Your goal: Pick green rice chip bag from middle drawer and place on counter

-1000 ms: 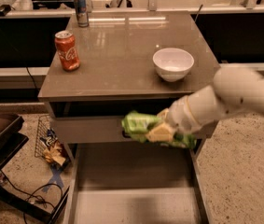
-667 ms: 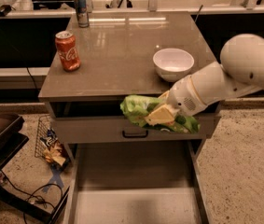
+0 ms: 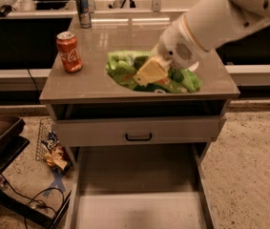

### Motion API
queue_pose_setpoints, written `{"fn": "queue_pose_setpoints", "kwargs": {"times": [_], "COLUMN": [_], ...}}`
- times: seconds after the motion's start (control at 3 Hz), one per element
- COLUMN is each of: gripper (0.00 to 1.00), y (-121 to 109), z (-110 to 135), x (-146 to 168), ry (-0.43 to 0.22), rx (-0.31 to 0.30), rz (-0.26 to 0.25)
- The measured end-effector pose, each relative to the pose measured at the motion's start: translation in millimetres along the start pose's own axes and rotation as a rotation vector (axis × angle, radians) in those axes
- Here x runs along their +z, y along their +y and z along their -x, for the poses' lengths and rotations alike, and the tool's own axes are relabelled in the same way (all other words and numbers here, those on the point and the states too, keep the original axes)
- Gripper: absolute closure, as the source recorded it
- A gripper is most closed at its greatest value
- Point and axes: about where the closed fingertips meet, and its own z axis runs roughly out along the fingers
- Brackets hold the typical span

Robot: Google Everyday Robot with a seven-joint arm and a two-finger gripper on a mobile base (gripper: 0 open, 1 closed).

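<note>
The green rice chip bag (image 3: 121, 68) hangs crumpled in my gripper (image 3: 150, 72), low over the front middle of the counter (image 3: 101, 39). I cannot tell whether the bag touches the top. The gripper's yellowish fingers are shut on the bag's middle. My white arm reaches in from the upper right. The middle drawer (image 3: 139, 206) stands pulled out below, with its pale bottom bare.
A red cola can (image 3: 69, 51) stands at the counter's left and a blue can (image 3: 82, 9) at its back left. A shut drawer front with a black handle (image 3: 138, 137) sits under the counter. A crumpled wrapper (image 3: 56, 152) and cables lie on the floor at the left.
My gripper has lifted the bag from in front of the drawer front up over the counter's front edge. The arm now hides the white bowl.
</note>
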Motion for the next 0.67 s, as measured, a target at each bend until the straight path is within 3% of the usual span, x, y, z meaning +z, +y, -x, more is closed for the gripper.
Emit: {"fn": "queue_pose_setpoints", "kwargs": {"times": [0.33, 0.67], "gripper": [1.00, 1.00], "y": [-8, -9], "z": [41, 51], "x": [-26, -42], "ry": [0.004, 0.098], "rx": [-0.092, -0.143], "rz": [-0.083, -0.162]}}
